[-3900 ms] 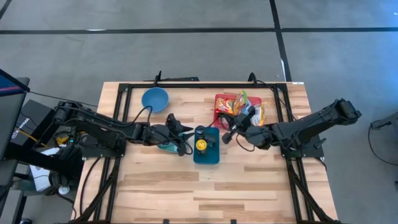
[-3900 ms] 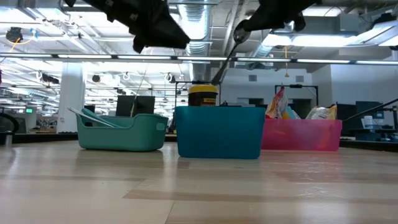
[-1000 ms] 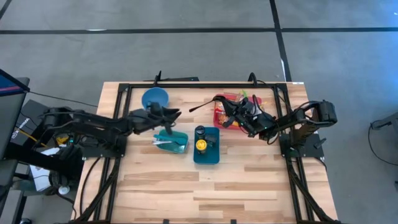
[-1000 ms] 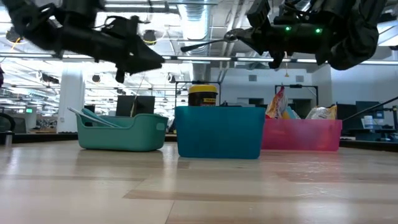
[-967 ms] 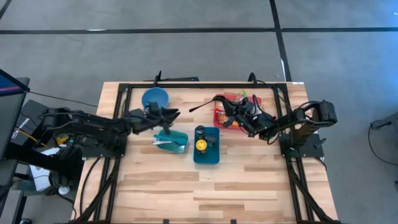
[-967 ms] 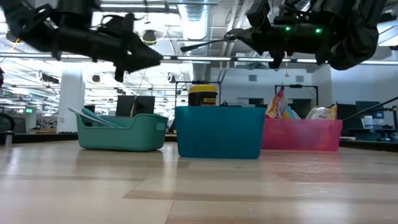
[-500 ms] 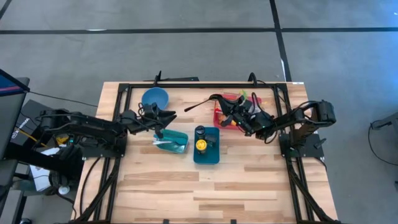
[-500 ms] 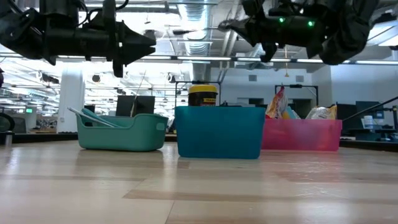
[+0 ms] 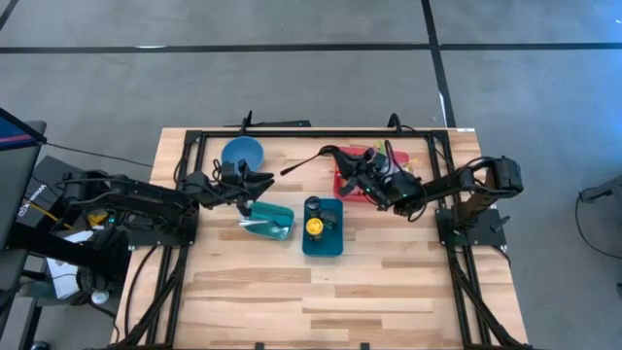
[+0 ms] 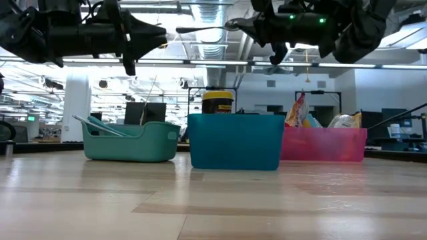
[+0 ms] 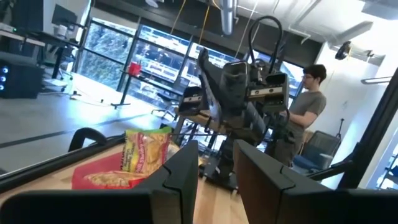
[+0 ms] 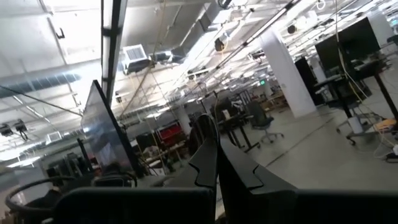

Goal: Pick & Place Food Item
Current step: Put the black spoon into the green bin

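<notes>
- While both arms hang high over the wooden bench (image 9: 321, 292), no food item is being carried; the snack packets (image 11: 144, 152) sit in the red bin (image 9: 348, 181) at the bench's right rear.
- The right hand (image 9: 342, 159) is clenched tight on the end of a long dark utensil (image 9: 303, 163), which sticks out level toward the left, above the gap between the blue bowl (image 9: 242, 153) and the red bin.
- The left hand (image 9: 255, 181) hovers beside the blue bowl, just behind the teal basket (image 9: 269, 220); its fingers (image 11: 180, 171) stand a little apart with nothing between them.
- A blue bin (image 9: 323, 228) with a yellow-lidded jar (image 10: 217, 101) stands between the teal basket and the red bin.
- Risk, as I judge it: the utensil is held only at one end, so a quick swing could twist it in the grip or drop it on the bench.
- Risk: its free tip points toward the left arm, so closing in could clip that arm.
- Risk: lowering it blind could tip the jar or miss the basket.
</notes>
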`<state>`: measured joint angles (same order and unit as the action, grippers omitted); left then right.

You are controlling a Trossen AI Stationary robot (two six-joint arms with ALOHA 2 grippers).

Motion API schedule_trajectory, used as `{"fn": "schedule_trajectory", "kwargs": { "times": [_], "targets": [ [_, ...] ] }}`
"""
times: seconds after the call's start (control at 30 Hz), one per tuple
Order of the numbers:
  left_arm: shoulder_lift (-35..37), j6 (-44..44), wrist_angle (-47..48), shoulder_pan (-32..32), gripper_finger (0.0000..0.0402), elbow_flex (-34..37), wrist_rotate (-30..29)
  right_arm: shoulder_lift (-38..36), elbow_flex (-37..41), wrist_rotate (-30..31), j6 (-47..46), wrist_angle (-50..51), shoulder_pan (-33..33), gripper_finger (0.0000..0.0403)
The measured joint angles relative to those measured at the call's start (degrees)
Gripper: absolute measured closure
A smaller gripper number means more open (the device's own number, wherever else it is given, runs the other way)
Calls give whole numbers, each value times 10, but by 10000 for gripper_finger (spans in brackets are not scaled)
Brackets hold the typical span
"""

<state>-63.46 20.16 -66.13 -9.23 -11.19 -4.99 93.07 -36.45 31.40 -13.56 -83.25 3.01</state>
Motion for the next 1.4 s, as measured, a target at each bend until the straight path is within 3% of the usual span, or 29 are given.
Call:
{"fn": "schedule_trajectory", "kwargs": {
  "times": [0.73, 1.13, 1.4],
  "targets": [
    [0, 2, -10, 15, 305, -1, 0, 0, -52, -15, -32, 114, -8, 403],
    [0, 2, -10, 28, 305, -1, -8, 1, -58, -15, -45, 128, -7, 403],
    [-41, 13, -16, 28, 305, -16, -11, 70, -99, -16, -44, 105, -7, 403]
  ]
}}
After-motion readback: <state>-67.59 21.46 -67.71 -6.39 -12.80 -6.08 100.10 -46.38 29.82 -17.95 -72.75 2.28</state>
